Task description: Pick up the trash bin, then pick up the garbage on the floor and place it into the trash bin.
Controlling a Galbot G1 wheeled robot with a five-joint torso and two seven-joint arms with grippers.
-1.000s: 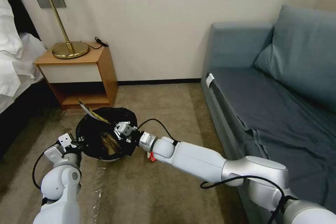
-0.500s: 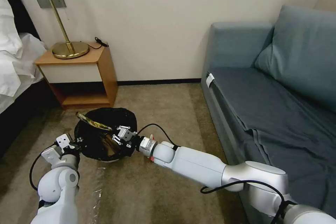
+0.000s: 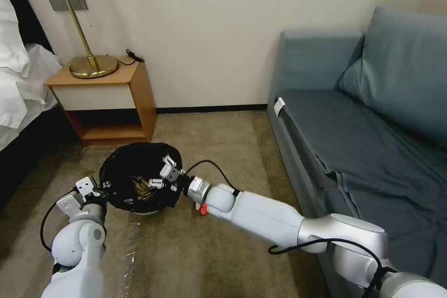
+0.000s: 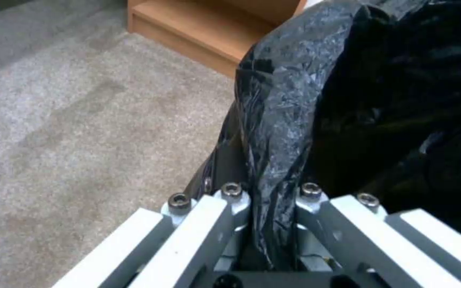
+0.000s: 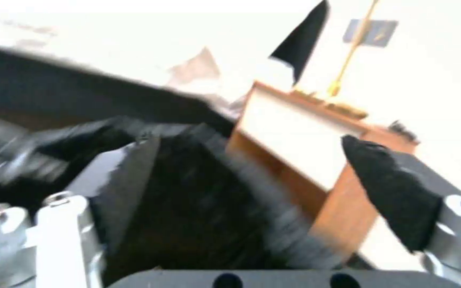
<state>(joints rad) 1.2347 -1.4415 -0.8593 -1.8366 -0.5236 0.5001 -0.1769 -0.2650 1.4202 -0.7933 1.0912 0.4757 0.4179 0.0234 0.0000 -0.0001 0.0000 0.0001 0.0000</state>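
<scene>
Left gripper (image 3: pixel 98 187) at lower left, jaws pinched on the bag-lined rim of the trash bin (image 3: pixel 122 174), bin left of centre on the carpet (image 3: pixel 223 139) below the nightstand (image 3: pixel 109 100), right gripper (image 3: pixel 163 174) spread apart and empty over its mouth, garbage (image 3: pixel 143 183) inside, red-and-white packet (image 3: pixel 202 208) under the right forearm.

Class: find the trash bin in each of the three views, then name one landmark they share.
Head view: trash bin on the carpet, low left of centre, between both grippers.
Left wrist view: its black bag rim pinched in the left gripper.
Right wrist view: dark blurred mass between the fingers.
Shared landmark: wooden nightstand.
</scene>
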